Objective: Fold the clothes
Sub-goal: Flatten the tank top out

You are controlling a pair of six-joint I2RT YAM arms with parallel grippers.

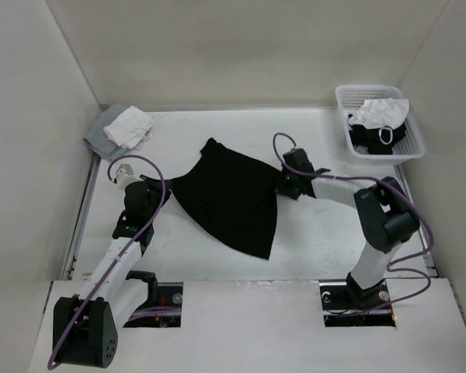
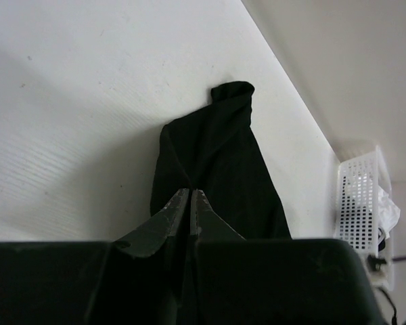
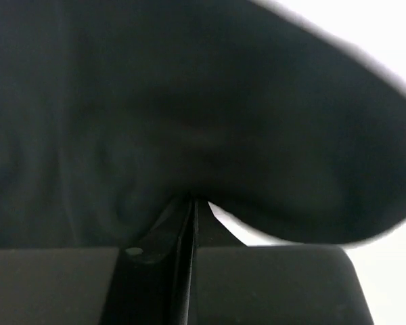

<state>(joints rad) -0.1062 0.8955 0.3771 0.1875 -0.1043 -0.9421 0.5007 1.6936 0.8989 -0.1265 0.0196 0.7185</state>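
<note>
One black shirt [image 1: 233,198] lies spread out in the middle of the table [image 1: 318,233]. The left end effector [image 2: 190,193] is clamped tight on its left edge, and the right end effector [image 3: 193,200] is beside its right edge. To fold well, both should probably lift evenly, keeping the fabric taut and the edges matched. One basket [image 1: 369,87] and one grey-and-white cloth pile [image 1: 124,128] sit well apart.

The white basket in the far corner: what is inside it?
In the basket, a crumpled white cloth lies on top of dark fabric. Whatever sits below those two is covered and cannot be seen.
</note>
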